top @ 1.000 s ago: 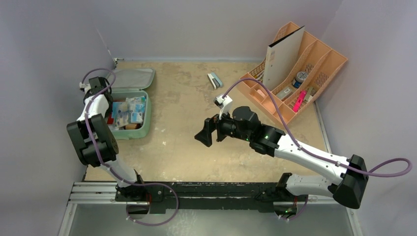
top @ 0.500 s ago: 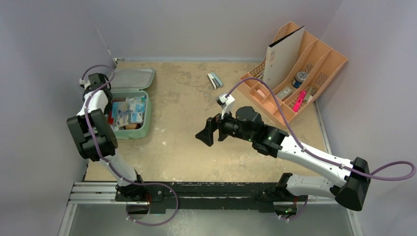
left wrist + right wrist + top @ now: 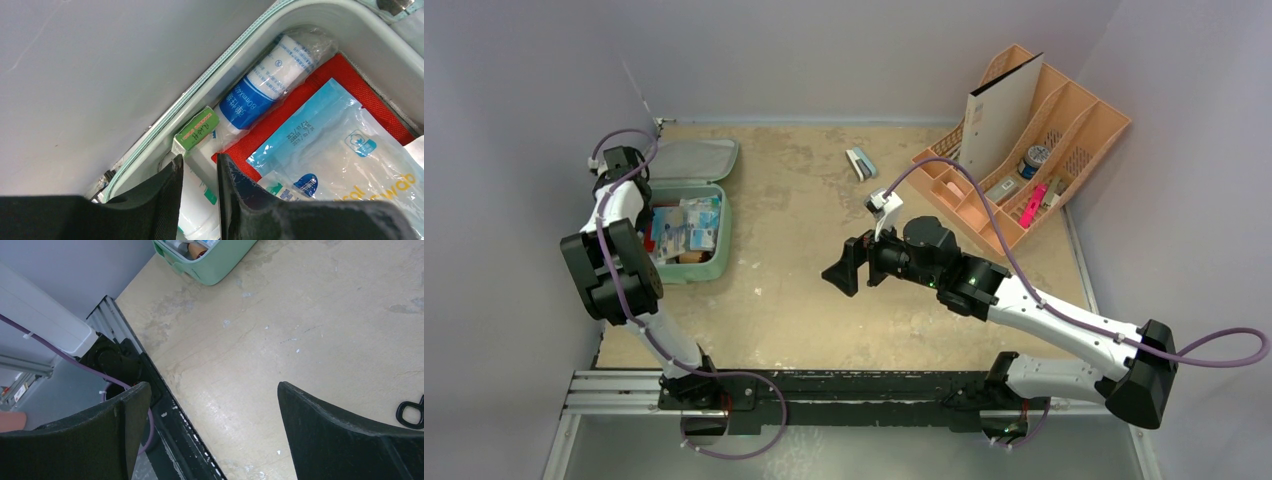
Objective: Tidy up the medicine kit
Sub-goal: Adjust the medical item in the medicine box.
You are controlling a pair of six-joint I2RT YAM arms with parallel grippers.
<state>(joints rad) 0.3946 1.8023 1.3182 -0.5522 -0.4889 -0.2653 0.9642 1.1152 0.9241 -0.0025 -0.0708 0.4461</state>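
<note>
Medicine kit [image 3: 696,272]: open, packed, directly beneath left jaws, well apart from right jaws. Left jaws narrowly parted astride white tube [image 3: 195,220]; grip unclear. Right jaws wide, empty. Shell likely rigid, light, smooth; grasp lid [image 3: 694,158] edge.

Left rear of table [image 3: 804,290], medicine kit [image 3: 707,270] with packets [image 3: 686,228] in it, lid [image 3: 694,158] behind, desk organizer [image 3: 1104,125] right rear, small item [image 3: 860,163] between them.

Jaws spread wide above the table [image 3: 280,330]; medicine kit [image 3: 215,262] beyond.
</note>
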